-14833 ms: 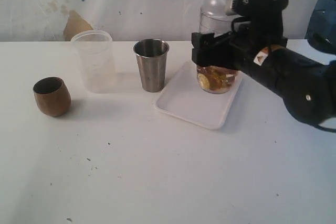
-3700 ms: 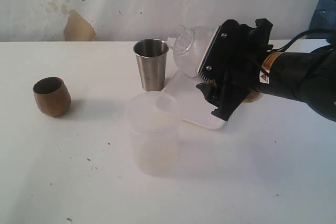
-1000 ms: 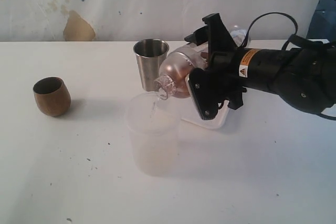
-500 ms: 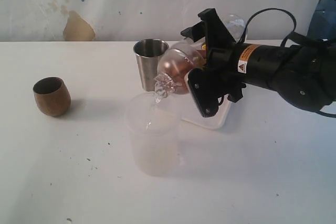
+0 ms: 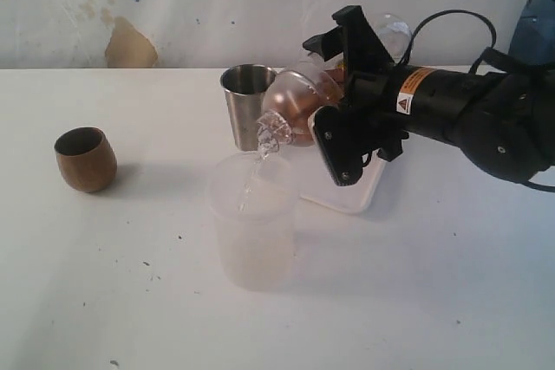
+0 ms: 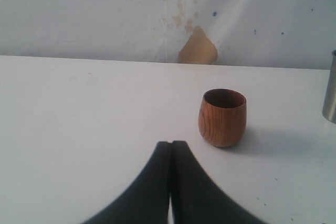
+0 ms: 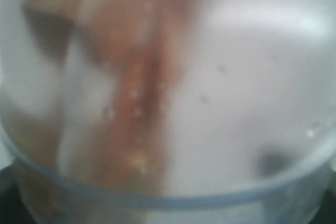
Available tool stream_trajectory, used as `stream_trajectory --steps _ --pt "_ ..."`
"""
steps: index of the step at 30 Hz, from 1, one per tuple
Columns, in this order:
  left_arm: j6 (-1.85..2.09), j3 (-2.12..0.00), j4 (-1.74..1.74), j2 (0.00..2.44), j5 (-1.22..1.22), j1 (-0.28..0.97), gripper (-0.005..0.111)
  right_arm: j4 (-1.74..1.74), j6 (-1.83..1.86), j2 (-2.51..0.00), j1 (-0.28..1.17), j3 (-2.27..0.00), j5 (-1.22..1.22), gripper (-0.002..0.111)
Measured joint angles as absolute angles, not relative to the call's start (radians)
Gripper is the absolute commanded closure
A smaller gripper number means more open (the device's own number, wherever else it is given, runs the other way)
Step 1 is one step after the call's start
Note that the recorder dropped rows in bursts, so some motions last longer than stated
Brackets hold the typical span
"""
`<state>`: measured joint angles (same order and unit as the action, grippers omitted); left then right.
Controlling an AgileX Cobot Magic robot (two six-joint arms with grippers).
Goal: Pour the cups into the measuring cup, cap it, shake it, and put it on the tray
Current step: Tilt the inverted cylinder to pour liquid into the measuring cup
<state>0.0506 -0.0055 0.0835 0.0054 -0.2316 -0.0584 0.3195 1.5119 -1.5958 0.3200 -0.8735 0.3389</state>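
A: Right hand (image 5: 342,93) clamped on the tilted bottle (image 5: 295,106), thin stream into frosted cup (image 5: 253,231), mid-surface. Left hand (image 6: 170,182) together, empty.
B: Hold mouth over rim, tilt slowly. Wooden cup (image 5: 85,159) near left edge.

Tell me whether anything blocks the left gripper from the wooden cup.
Nothing visible does: only bare table lies between the left gripper, jaws shut, and the wooden cup; the steel tumbler stands off that line.
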Motion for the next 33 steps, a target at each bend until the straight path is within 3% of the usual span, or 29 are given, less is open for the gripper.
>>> stream_trajectory --steps 33 --pt "0.051 -0.006 0.084 0.005 -0.232 -0.058 0.107 0.317 1.695 -1.596 0.301 -0.874 0.420 0.108"
